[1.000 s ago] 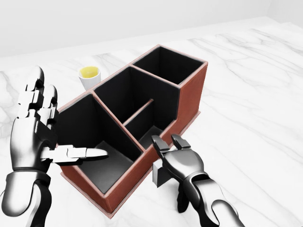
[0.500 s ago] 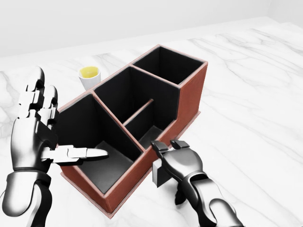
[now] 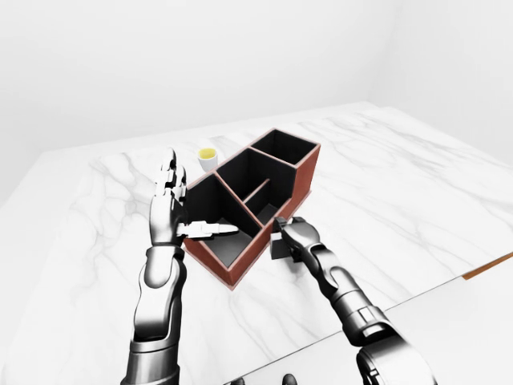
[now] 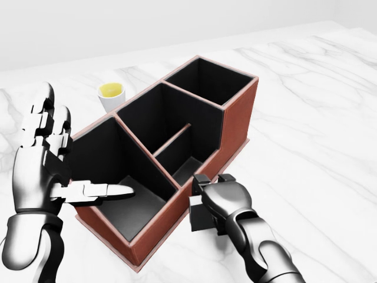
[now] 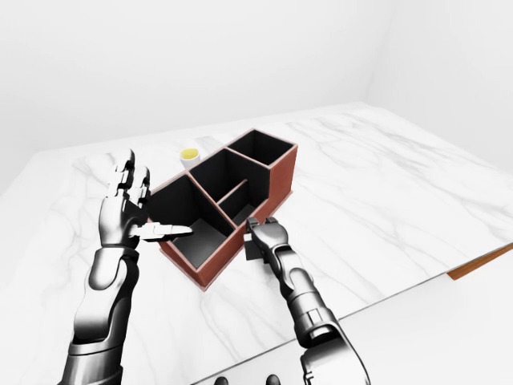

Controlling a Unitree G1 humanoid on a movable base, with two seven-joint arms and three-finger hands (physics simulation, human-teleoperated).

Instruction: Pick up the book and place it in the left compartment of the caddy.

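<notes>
Right hand (image 4: 219, 200) pinching the book (image 4: 199, 217) beside the caddy (image 4: 235, 115)
Left hand (image 4: 44, 171) spread wide, thumb over the caddy's lower-left compartment.

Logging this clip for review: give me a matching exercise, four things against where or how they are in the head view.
Things:
1. left hand
2. right hand
3. cup
4. caddy

States:
A. white, with yellow inside, at the caddy's upper left
B. fingers closed on the small dark book, by the caddy's lower wall
C. red-brown outside, black compartments all without contents
D. open, fingers upright, thumb reaching over the leftmost compartment

Pairs: 1-D, 2-B, 3-A, 4-C
</notes>
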